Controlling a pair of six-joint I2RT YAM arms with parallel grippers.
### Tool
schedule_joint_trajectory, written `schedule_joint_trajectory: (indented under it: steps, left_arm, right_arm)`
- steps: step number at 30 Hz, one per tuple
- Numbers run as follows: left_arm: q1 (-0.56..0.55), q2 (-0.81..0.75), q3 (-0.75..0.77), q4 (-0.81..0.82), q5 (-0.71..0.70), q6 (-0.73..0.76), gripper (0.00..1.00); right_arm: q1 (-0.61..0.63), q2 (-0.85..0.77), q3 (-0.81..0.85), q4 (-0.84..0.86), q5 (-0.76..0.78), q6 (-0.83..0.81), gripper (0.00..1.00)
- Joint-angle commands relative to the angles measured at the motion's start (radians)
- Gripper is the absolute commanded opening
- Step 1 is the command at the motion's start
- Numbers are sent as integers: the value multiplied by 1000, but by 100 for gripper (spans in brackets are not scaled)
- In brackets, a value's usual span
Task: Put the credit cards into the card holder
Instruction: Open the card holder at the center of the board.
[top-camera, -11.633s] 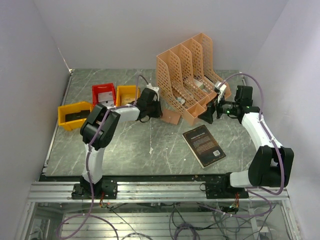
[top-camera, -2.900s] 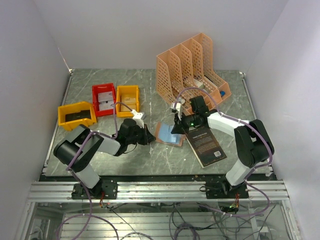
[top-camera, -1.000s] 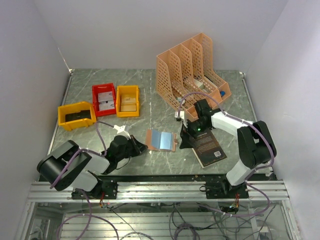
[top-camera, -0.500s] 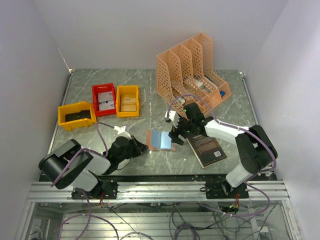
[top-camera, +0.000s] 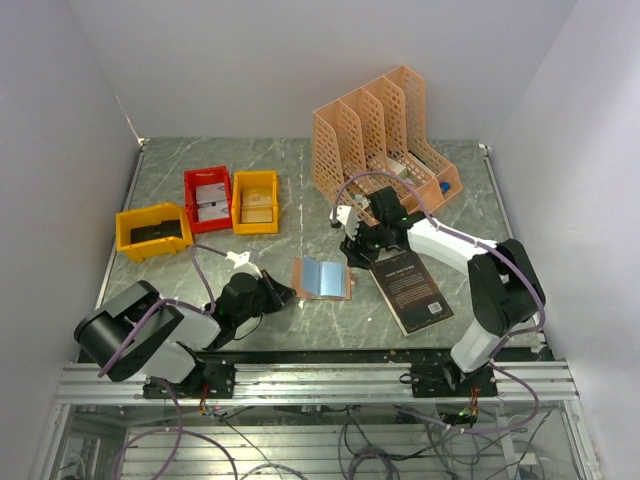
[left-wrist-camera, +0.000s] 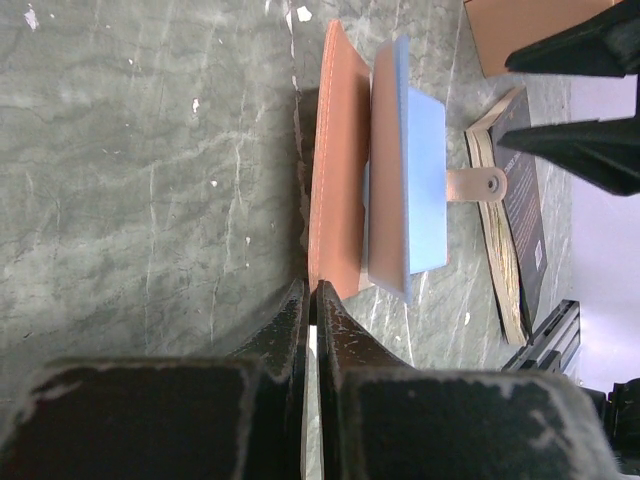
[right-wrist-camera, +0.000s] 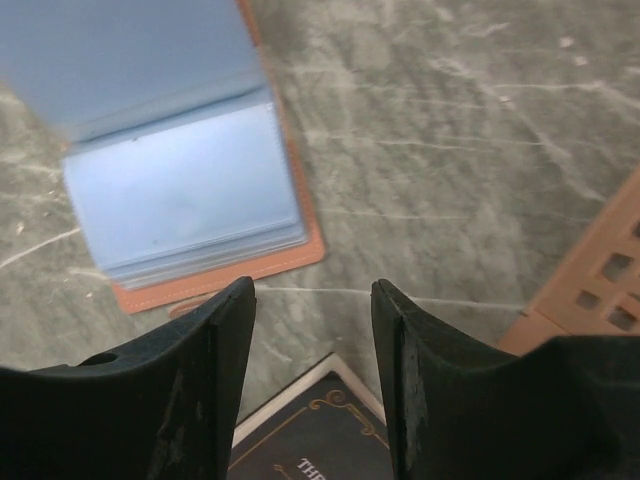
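The card holder lies open on the table, salmon outside and pale blue inside. It also shows in the left wrist view and the right wrist view. My left gripper is shut, its tips pinching the near edge of the holder's salmon cover. My right gripper is open and empty, just right of the holder, above bare table. Pale credit cards lie in the red bin, and a tan one lies in the yellow bin beside it.
A black book lies right of the holder, under my right arm. The peach lattice organizer stands behind. The red bin, a yellow bin and a second yellow bin sit at the back left.
The holder came from the organizer to the table and opened. In the last half second my right gripper drew back from it toward the organizer. My left gripper stays at its left edge.
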Motion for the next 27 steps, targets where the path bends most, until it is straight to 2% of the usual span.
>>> schedule_joint_trajectory:
  steps: [1,3,5,8,13,17,27]
  left_arm:
    - [-8,-12,-2,7,-45,12,7]
    - [-8,-12,-5,11,-43,11,7]
    - [-8,-13,-6,15,-42,10,7]
    - [-8,-14,-4,15,-41,12,7]
    - [-8,-15,1,11,-44,10,7]
    - [-8,-19,11,-4,-50,8,7]
    - [-15,-44,22,-67,-77,15,7]
  right_arm:
    - [0,46,32,-144,-83,-48,50]
    - [0,50,40,-155,-101,-45,56]
    - [0,36,37,-150,-148,-27,67]
    - [0,16,34,-133,-226,19,72]
    - [-24,-1,20,-77,-224,113,71]
    - [9,26,55,-106,-90,148,71]
    - [44,70,123,-241,-20,92,62]
